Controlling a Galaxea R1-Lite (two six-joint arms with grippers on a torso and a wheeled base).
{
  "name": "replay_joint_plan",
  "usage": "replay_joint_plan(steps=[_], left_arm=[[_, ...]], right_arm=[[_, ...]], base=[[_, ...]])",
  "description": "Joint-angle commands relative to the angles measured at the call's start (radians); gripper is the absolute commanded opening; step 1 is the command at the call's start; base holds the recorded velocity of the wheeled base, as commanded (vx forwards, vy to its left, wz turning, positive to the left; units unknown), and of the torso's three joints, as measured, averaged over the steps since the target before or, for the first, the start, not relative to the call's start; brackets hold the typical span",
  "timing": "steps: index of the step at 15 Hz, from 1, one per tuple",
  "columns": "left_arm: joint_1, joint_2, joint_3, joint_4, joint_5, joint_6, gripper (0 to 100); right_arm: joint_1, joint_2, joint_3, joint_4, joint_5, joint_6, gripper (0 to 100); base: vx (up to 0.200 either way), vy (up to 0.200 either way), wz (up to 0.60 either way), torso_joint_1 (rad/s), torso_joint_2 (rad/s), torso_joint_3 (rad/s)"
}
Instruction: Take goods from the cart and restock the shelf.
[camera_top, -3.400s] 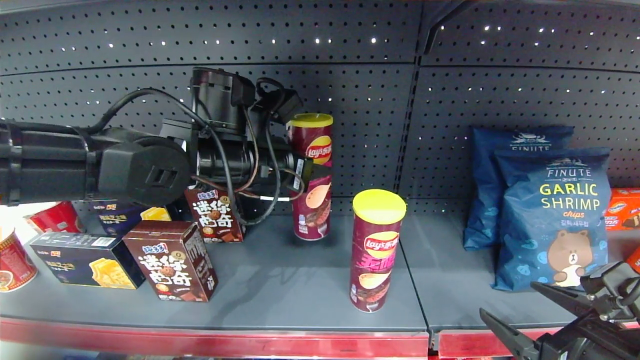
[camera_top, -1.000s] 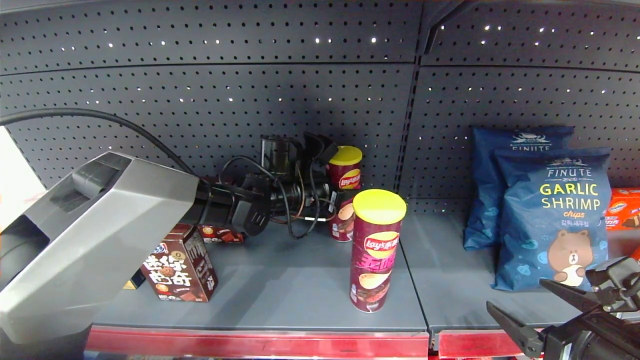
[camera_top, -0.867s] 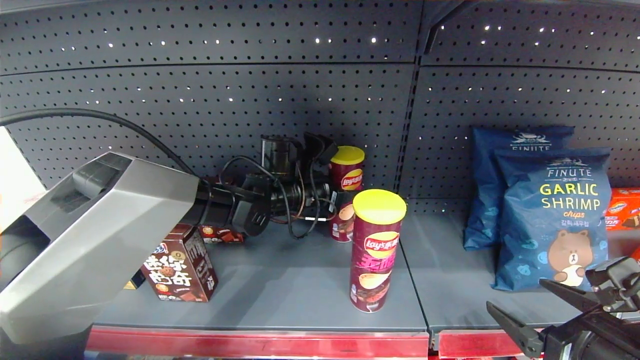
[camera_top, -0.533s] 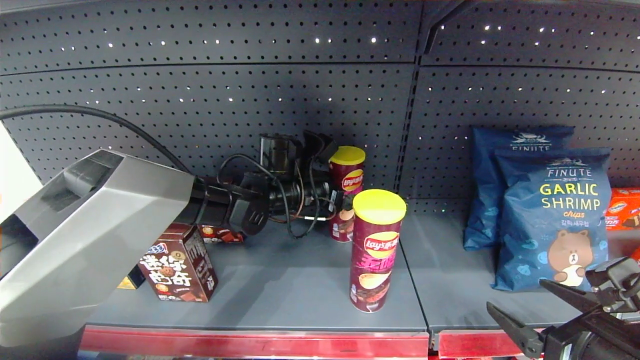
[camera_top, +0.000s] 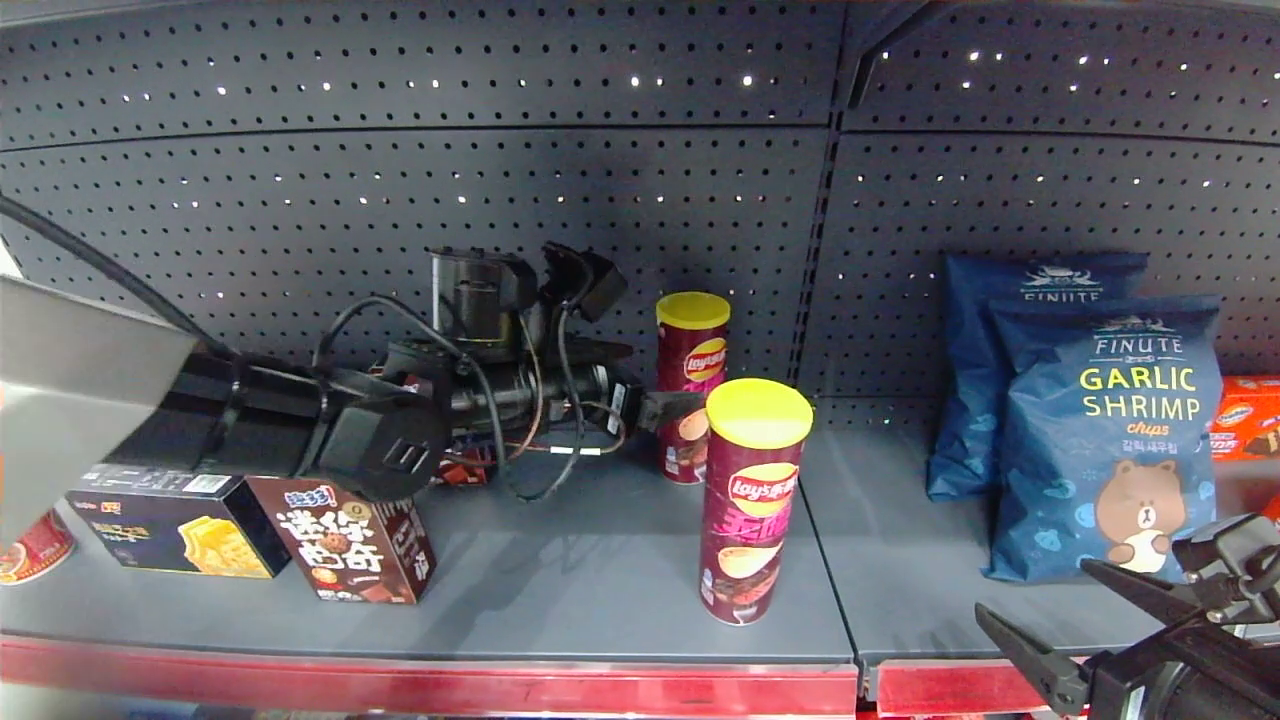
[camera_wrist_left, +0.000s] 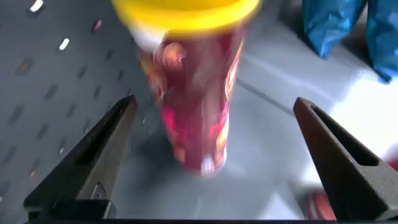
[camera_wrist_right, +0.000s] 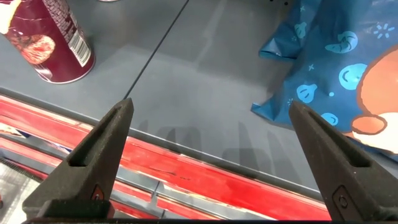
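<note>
Left gripper jaws spread wide. Rear chip can stands upright at the back of the shelf, near the pegboard. In the left wrist view the can sits centred in line with the gap, just beyond the fingertips, neither touching it. Front chip can stands upright nearer the shelf edge. Right gripper hangs wide open, low before the shelf edge, near the blue chip bags.

Back wall: dark grey perforated metal panel across the upper frame, pinpoints of light showing through some holes
Upright: dark slotted post right of centre
Furniture: grey metal shelf deck, red front strip along the bottom edge
</note>
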Motion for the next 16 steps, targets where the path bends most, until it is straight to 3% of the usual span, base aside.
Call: replay_joint_plan(steps=[1,4,9,12,16], left_arm=[[0.029,-0.122,0.090,-0.042,0.005,0.001,100],[0.036,-0.203,0.127,-0.039,0.091,-0.005,100],[0.069,-0.336,0.185,-0.032,0.202,-0.013,100],[0.092,-0.450,0.274,-0.030,0.222,-0.041,100],[0.121,-0.525,0.304,0.001,0.283,-0.035,100]], right_arm=[[0.000,0.002,0.005,0.000,0.001,0.000,100],[0.000,0.051,-0.026,0.012,0.001,0.000,100],[0.006,0.230,-0.184,0.012,-0.002,0.000,100],[0.006,0.335,-0.259,0.004,-0.002,0.000,100],[0.055,0.464,-0.334,-0.002,-0.002,-0.003,100]], base=[[0.000,0.000,0.00,0.000,0.00,0.000],[0.000,0.000,0.00,0.000,0.00,0.000],[0.000,0.000,0.00,0.000,0.00,0.000],[0.000,0.000,0.00,0.000,0.00,0.000],[0.000,0.000,0.00,0.000,0.00,0.000]])
